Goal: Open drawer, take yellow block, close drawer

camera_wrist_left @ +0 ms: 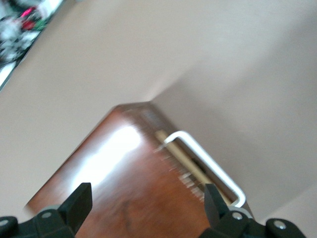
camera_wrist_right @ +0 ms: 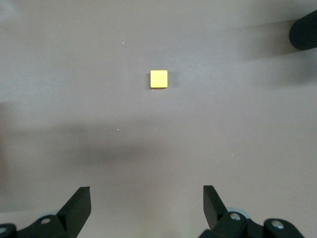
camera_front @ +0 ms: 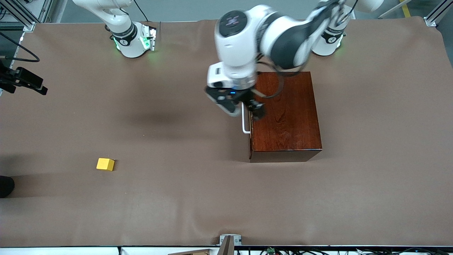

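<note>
Brown table cover (camera_front: 177, 212); black camera mount (camera_front: 24, 80) at the right arm's end; aluminium frame posts (camera_front: 433, 17) at the corners.

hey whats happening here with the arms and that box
The left gripper, jaws open, is over the white handle of the drawer in the dark wooden box; the drawer looks shut or nearly so. The yellow block sits on the table toward the right arm's end. The right gripper is open above the table.
</note>
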`<state>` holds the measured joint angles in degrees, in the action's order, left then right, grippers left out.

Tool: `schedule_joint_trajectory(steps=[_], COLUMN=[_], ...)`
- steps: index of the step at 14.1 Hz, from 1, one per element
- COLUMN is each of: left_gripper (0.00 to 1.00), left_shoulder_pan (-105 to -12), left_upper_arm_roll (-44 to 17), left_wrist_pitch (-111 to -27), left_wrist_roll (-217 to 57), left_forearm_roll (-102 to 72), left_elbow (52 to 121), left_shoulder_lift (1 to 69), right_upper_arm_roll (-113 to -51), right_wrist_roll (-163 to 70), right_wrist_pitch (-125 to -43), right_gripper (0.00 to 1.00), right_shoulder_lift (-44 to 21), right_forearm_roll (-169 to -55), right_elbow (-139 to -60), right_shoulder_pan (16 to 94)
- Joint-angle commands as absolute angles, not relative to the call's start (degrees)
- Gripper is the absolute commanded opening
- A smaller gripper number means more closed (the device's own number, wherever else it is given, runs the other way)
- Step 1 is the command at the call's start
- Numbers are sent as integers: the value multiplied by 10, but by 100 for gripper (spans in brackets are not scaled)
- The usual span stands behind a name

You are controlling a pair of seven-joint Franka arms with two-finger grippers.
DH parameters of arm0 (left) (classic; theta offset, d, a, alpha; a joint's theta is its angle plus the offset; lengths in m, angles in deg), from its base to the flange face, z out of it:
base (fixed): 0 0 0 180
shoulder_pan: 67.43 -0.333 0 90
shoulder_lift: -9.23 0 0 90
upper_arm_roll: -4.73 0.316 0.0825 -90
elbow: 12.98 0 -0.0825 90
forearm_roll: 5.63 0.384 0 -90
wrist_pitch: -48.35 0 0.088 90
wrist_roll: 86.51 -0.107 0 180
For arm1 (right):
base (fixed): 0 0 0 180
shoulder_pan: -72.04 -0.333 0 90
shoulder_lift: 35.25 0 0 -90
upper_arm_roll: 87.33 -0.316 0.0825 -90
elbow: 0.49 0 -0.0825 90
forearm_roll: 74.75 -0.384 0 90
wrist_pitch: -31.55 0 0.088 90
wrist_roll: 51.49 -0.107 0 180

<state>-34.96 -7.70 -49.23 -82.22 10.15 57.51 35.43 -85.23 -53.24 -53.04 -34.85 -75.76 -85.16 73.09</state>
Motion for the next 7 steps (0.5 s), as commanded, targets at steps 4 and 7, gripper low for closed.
schedule_joint_trajectory(steps=[4,7], left_gripper=[100,100], left_shoulder_pan=[-527,-604], left_upper_arm_roll=[-82,-83], left_wrist_pitch=[-457,-423], left_wrist_roll=[-816,-824], left_forearm_roll=[34,2], left_elbow=[600,600], left_shoulder_lift=[262,244], right_upper_arm_roll=[-857,-857], right_wrist_roll=[-542,-542], right_wrist_pitch=[-530,-537], right_gripper=[100,100], right_shoulder_lift=[-342,-340], right_forearm_roll=[-755,-758], right_elbow=[-841,-841], right_shoulder_pan=[737,734])
